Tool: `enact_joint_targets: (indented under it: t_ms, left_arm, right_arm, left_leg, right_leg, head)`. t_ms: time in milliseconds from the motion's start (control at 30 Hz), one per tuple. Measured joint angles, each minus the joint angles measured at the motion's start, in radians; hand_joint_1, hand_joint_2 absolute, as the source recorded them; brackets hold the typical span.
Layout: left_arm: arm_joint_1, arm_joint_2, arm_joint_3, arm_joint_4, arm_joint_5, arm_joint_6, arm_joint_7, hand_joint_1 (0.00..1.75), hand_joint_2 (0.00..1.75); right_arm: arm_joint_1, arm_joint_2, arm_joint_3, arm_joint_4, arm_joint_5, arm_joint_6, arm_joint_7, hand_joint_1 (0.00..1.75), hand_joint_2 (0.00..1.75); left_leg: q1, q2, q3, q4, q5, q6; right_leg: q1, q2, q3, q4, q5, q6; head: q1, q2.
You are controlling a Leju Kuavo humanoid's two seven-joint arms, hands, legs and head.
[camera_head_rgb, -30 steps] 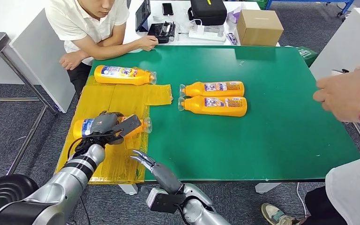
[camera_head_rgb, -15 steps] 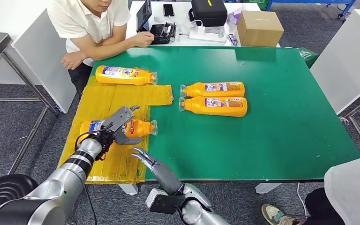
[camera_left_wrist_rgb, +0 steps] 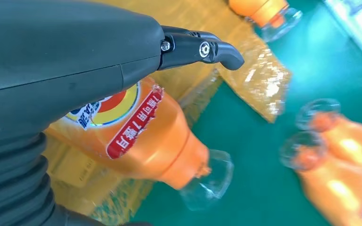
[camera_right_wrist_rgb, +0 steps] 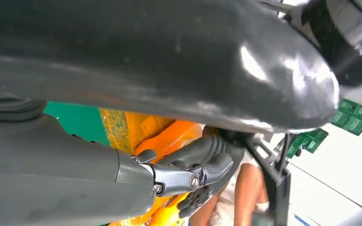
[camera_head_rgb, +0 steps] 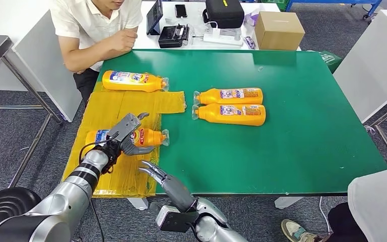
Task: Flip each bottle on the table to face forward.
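Several orange bottles with clear caps lie on their sides. The nearest bottle (camera_head_rgb: 148, 137) rests on the yellow mat (camera_head_rgb: 106, 108), label up, cap toward the green table (camera_head_rgb: 292, 141). My left hand (camera_head_rgb: 126, 132) hovers over its body with fingers lifted and apart, holding nothing. In the left wrist view the fingers (camera_left_wrist_rgb: 202, 48) stand clear above the bottle (camera_left_wrist_rgb: 146, 141). My right hand (camera_head_rgb: 157, 174) hangs open at the table's front edge, just short of that bottle. Another bottle (camera_head_rgb: 133, 80) lies at the mat's far end. Two bottles (camera_head_rgb: 229, 95) (camera_head_rgb: 230, 114) lie side by side mid-table.
A person (camera_head_rgb: 93, 25) sits at the far left corner, arms resting on the table edge. Behind the table stand a cardboard box (camera_head_rgb: 278, 28), a black case (camera_head_rgb: 223, 12) and small devices. Another person's clothing (camera_head_rgb: 378, 201) shows at the near right.
My left hand has let go of the nearest bottle and lifted its fingers off it. The bottle now lies label up. A person's hand at the right edge has withdrawn.
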Motion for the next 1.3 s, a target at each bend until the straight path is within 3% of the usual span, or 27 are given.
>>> enact_joint_targets:
  t_ms: [100, 167, 300, 433, 533, 733, 1000, 1300]
  left_arm:
    - [0.04, -0.009, 0.005, -0.032, 0.084, 0.021, -0.08, 0.0, 1.75]
    - [0.095, -0.026, 0.008, -0.102, 0.185, 0.076, -0.115, 0.0, 1.75]
    - [0.231, -0.046, -0.001, -0.34, 0.524, 0.213, -0.093, 0.0, 1.75]
    - [0.36, -0.043, -0.008, -0.638, 0.988, 0.328, -0.021, 0.0, 1.75]
    - [0.46, -0.03, -0.008, -0.813, 1.128, 0.35, 0.022, 0.0, 1.75]
    - [0.602, 0.003, -0.076, -1.011, 1.04, 0.332, -0.007, 0.0, 1.75]
    - [0.669, 0.008, -0.134, -1.151, 0.947, 0.387, -0.059, 0.0, 1.75]
    - [0.682, 0.008, -0.202, -1.184, 0.85, 0.429, -0.088, 0.0, 1.75]
  right_arm:
    - [0.0, -0.006, 0.009, 0.0, -0.012, -0.026, 0.0, 0.0, 0.0]
    - [0.001, -0.012, 0.012, 0.0, -0.015, -0.049, 0.0, 0.0, 0.0]
    - [0.005, -0.032, 0.001, 0.0, 0.024, -0.098, 0.006, 0.0, 1.75]
    - [0.001, -0.096, -0.076, 0.0, 0.217, -0.295, 0.141, 0.0, 1.75]
    - [-0.012, -0.172, -0.187, -0.009, 0.295, -0.39, 0.202, 0.0, 1.75]
    - [0.008, -0.26, -0.38, -0.071, 0.409, -0.368, 0.215, 0.0, 1.75]
    - [-0.016, -0.327, -0.488, -0.064, 0.554, -0.35, 0.33, 0.0, 1.75]
    - [-0.218, -0.393, -0.562, 0.211, 0.646, -0.273, 0.401, 0.0, 1.75]
  left_leg:
    - [0.0, 0.0, 0.0, 0.0, 0.0, 0.0]
    - [-0.001, 0.001, -0.001, 0.0, 0.0, 0.0]
    - [-0.002, 0.004, -0.005, 0.0, 0.0, 0.0]
    - [-0.002, 0.002, -0.007, 0.0, 0.0, 0.0]
    - [-0.002, -0.001, -0.008, 0.0, 0.0, 0.0]
    - [-0.003, -0.001, -0.01, 0.001, 0.0, 0.001]
    - [-0.003, -0.001, -0.011, 0.001, 0.0, 0.001]
    - [-0.003, 0.0, -0.011, 0.001, 0.001, 0.003]
  right_leg:
    - [0.0, 0.0, 0.0, 0.0, 0.0, 0.0]
    - [-0.001, 0.0, -0.002, 0.0, 0.0, 0.0]
    - [-0.002, 0.001, -0.006, 0.0, 0.0, 0.0]
    - [-0.002, 0.0, -0.007, 0.0, 0.0, 0.001]
    - [-0.002, 0.0, -0.008, 0.0, 0.0, 0.001]
    - [-0.003, 0.0, -0.01, -0.001, 0.001, 0.002]
    - [-0.003, 0.0, -0.01, -0.001, 0.001, 0.002]
    - [-0.003, 0.0, -0.01, -0.001, 0.003, 0.005]
  head:
    - [0.0, 0.0]
    - [0.0, 0.0]
    - [0.0, 0.0]
    - [0.0, 0.0]
    - [0.0, 0.0]
    - [0.0, 0.0]
    - [0.0, 0.0]
    - [0.0, 0.0]
